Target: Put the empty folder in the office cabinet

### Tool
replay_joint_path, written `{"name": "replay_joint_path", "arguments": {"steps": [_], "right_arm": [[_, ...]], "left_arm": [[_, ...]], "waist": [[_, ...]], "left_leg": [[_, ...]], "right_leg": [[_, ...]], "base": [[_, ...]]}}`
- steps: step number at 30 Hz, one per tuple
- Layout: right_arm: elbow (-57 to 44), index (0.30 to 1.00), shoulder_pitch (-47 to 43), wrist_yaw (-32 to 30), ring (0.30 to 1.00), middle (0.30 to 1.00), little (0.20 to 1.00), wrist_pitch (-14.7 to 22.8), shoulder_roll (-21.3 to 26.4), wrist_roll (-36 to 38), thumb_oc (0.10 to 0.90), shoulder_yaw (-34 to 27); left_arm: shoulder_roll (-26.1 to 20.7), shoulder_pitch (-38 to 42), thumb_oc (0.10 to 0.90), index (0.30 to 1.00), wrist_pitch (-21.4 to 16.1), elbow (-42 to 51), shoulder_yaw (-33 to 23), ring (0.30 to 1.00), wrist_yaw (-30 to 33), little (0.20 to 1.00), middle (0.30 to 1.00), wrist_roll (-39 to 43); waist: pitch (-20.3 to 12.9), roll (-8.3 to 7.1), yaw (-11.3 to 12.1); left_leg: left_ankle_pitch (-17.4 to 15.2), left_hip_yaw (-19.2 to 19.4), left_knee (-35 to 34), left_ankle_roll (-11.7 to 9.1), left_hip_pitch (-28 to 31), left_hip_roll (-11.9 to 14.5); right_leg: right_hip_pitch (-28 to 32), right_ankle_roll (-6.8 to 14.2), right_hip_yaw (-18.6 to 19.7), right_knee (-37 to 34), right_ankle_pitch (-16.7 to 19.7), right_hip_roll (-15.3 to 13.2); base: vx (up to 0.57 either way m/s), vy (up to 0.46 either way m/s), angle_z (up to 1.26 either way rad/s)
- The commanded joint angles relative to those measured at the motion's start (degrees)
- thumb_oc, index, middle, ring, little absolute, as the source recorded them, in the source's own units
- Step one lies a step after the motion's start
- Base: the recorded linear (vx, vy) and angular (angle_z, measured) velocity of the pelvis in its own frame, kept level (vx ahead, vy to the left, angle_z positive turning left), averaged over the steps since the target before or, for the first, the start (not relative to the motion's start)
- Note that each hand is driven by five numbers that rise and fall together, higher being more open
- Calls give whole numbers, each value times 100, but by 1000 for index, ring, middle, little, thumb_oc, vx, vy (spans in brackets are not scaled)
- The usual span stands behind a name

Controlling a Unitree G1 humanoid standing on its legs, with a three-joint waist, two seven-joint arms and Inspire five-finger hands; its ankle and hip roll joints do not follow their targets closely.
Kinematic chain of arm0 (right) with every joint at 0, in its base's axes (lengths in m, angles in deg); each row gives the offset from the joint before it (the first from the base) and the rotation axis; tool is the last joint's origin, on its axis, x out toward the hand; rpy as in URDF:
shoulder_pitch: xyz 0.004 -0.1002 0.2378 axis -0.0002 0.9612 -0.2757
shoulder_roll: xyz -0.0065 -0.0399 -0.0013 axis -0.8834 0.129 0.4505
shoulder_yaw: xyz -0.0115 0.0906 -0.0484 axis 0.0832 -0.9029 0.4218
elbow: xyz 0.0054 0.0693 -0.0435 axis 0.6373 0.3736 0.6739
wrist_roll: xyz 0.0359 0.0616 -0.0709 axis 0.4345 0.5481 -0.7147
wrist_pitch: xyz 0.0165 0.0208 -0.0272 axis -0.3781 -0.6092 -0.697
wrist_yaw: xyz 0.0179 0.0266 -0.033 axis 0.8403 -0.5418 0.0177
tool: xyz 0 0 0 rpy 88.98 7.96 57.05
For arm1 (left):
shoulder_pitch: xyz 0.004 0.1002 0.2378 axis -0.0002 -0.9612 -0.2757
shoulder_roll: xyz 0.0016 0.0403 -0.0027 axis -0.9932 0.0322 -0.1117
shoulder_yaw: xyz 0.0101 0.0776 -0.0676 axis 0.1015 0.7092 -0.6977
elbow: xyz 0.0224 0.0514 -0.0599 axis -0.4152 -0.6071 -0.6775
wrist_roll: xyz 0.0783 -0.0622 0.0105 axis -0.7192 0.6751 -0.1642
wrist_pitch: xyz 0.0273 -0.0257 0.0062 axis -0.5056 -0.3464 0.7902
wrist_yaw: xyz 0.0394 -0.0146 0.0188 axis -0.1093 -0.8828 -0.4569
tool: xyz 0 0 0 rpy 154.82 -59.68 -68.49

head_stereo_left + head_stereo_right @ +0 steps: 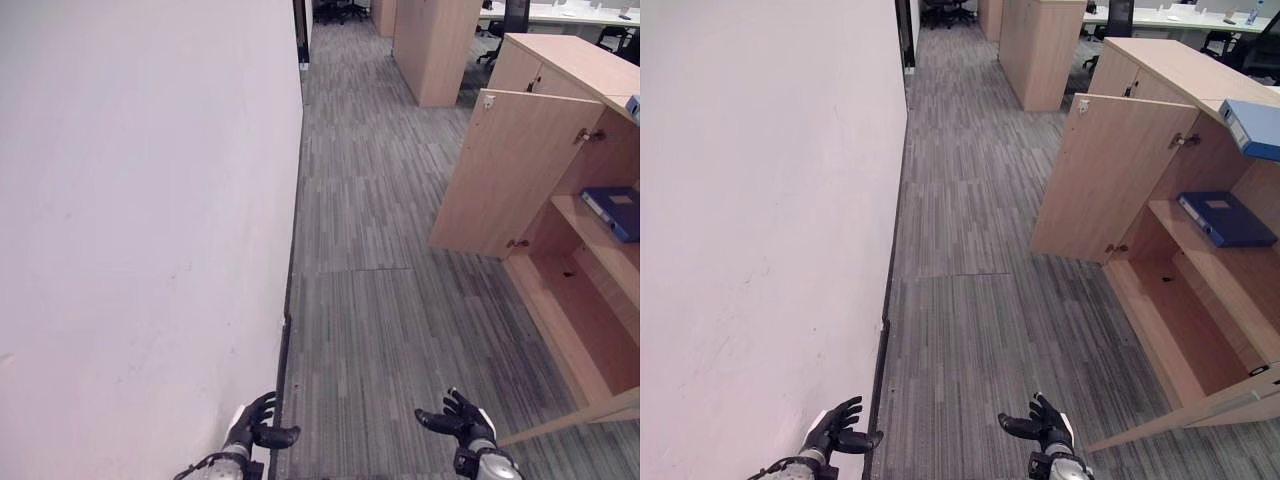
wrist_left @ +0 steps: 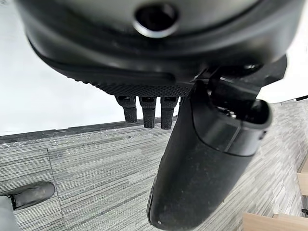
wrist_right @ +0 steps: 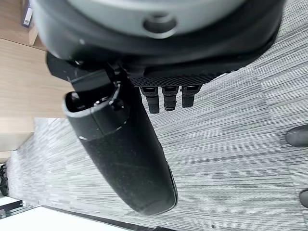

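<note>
A long white wall (image 1: 140,220) takes the whole left side, and grey striped carpet floor (image 1: 370,300) runs ahead toward other wooden cabinets far behind. On the right stands the office cabinet (image 1: 1160,75), of light wood, with its door (image 1: 1110,170) swung wide open toward the aisle. Inside, a shelf (image 1: 1215,262) carries a blue folder (image 1: 1225,218) lying flat, and a second blue folder (image 1: 1252,128) lies on the cabinet top, at the near corner. The lower compartment under the shelf looks bare.

The two hands are low at the near edge, well apart from the cabinet. The left hand (image 1: 258,425) is close to the wall, the right hand (image 1: 458,420) is nearer to the cabinet side. Both have the fingers relaxed and spread, with the thumb standing out — they hold nothing, and each wrist view shows carpet past the fingers.

So the task's thing is not in a hand. I cannot tell which of the two folders is the empty one. If it is the one on the shelf, the placing looks already done and the hands are free. If it is the one on top, the step in hand is the approach: the next move calls for turning right, coming near the cabinet, and reaching up to the top corner — with care not to hit the open door.
</note>
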Motion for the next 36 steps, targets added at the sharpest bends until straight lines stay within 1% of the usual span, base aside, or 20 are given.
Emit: {"name": "replay_joint_path", "arguments": {"steps": [1, 12, 25, 31, 36], "right_arm": [[-215, 900, -250, 52, 900, 900, 900, 275, 180, 2, 800, -74], [60, 900, -182, 88, 900, 900, 900, 186, 150, -52, 800, -69], [179, 900, -191, 23, 900, 900, 900, 151, 147, -37, 800, -84], [192, 900, -180, 19, 900, 900, 900, 138, 182, -43, 800, -45], [273, 900, -191, 20, 900, 900, 900, 131, 226, -48, 800, -30]], "left_arm": [[-123, 356, 800, 900, -325, 149, -38, 900, -45, 900, 900, 208], [-62, 337, 800, 900, -276, -71, -37, 900, -37, 900, 900, 83], [-14, 381, 800, 900, -245, -102, -5, 900, 51, 900, 900, 102], [-11, 423, 800, 900, -238, -151, 4, 900, 68, 900, 900, 160], [14, 435, 800, 900, -227, -164, 7, 900, 77, 900, 900, 247]], "waist": [[-140, -198, 101], [-148, -160, 82], [-129, -153, 55], [-99, -134, 34], [-71, -107, 21]], "left_leg": [[-412, -210, -35, -504, 219, 376], [-410, -247, -35, -524, 218, 389], [-394, -316, -35, -572, 228, 460], [-367, -347, -35, -624, 228, 541], [-322, -364, -35, -698, 250, 678]], "right_leg": [[-6, 823, 326, -1, -291, -715], [-2, 808, 345, -1, -318, -716], [33, 752, 333, 24, -398, -638], [23, 691, 351, 62, -444, -533], [31, 602, 338, 94, -511, -379]], "base": [[0, 0, 0], [0, 0, 0], [4, -17, 1], [16, -67, 2], [33, -94, 5]]}}
